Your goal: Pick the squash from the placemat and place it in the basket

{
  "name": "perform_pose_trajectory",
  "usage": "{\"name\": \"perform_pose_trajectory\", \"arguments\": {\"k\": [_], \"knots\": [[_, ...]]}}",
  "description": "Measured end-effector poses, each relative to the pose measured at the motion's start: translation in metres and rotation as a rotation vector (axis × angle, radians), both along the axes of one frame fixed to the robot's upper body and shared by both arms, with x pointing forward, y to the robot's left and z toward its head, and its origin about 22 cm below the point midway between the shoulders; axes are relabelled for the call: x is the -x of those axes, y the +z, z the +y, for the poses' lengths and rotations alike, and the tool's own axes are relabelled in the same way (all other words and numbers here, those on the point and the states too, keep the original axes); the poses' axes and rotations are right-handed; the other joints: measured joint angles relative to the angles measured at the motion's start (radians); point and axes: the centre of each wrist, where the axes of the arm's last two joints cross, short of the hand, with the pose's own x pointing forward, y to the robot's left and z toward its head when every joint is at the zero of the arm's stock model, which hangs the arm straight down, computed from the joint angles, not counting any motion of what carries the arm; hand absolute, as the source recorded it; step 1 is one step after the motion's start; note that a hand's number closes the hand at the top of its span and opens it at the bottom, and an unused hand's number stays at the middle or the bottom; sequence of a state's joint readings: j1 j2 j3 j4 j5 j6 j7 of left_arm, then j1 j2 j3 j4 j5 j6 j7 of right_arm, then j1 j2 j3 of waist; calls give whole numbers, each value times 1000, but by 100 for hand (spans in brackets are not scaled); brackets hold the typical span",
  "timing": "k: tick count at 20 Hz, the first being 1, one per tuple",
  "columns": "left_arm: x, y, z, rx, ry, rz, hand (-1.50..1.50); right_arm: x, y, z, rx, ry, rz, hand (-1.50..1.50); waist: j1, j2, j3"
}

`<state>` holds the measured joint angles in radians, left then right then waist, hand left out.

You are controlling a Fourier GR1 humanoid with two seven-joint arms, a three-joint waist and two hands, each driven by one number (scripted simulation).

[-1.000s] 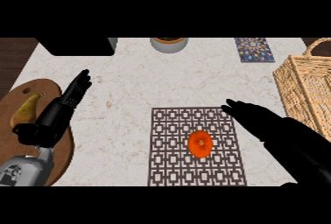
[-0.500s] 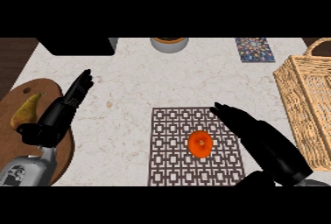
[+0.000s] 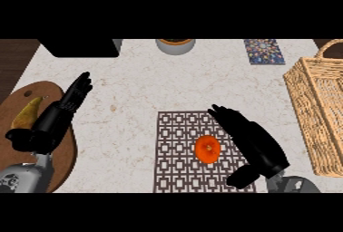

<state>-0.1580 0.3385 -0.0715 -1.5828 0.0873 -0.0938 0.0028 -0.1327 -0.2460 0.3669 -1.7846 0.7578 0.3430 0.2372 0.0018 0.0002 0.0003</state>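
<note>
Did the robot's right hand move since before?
Yes. The right hand has swung left, away from the basket, and now sits over the placemat right beside the squash.

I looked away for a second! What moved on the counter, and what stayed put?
The black right hand slid leftward over the brown patterned placemat, ending right beside the round orange squash, fingers straight, holding nothing. The squash, the woven wicker basket and the black left hand, open above the wooden board, stayed where they were.
</note>
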Motion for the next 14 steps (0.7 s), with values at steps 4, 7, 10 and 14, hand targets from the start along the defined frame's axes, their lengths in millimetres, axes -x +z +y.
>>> {"name": "perform_pose_trajectory", "arguments": {"k": [4,7,10,14], "knots": [[-3,5,1,1,5,-3,0,5,-12,-2,-9,23,-2,-150,-2,0,0],[0,0,-5,2,8,0,0,1,-16,0,-40,36,-5,-150,-1,0,0],[-1,-2,-4,2,3,-9,0,3,-10,7,-47,46,-4,-150,-2,0,0],[1,1,-9,-2,4,-6,0,5,-10,10,-21,43,1,-150,-2,-1,0]]}}
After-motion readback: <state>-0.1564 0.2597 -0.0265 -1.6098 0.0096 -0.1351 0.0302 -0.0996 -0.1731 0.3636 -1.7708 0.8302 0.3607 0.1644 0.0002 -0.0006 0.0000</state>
